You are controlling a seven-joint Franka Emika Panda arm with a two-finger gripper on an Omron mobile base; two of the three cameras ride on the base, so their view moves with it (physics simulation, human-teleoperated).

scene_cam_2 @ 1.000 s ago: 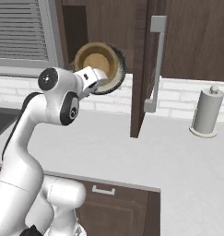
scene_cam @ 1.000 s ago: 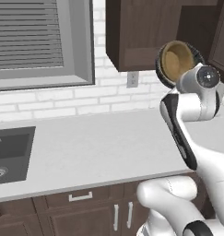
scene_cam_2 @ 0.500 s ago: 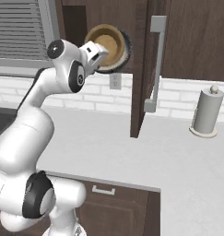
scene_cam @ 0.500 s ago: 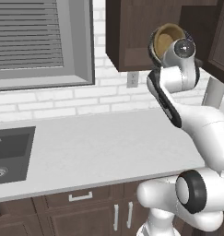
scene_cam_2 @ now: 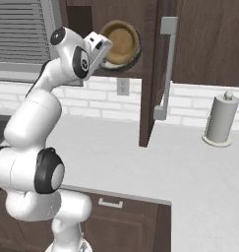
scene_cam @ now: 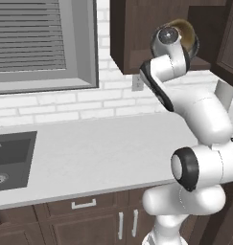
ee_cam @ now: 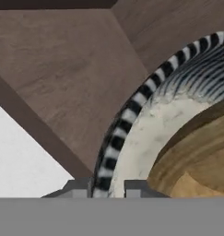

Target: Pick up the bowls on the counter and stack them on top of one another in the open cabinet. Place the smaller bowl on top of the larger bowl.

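Dark wood cabinet [scene_cam_2: 150, 74] before us, our gripper [ee_cam: 109, 186] pinching the ridged grey bowl's [ee_cam: 132, 115] rim, round wooden bowl [scene_cam_2: 120, 42] nested inside.

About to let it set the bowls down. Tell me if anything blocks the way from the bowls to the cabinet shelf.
Nothing visible does. The smaller bowl sits nested in the larger bowl, both held tilted at the open cabinet mouth. The open door hangs to the side, out of their way.
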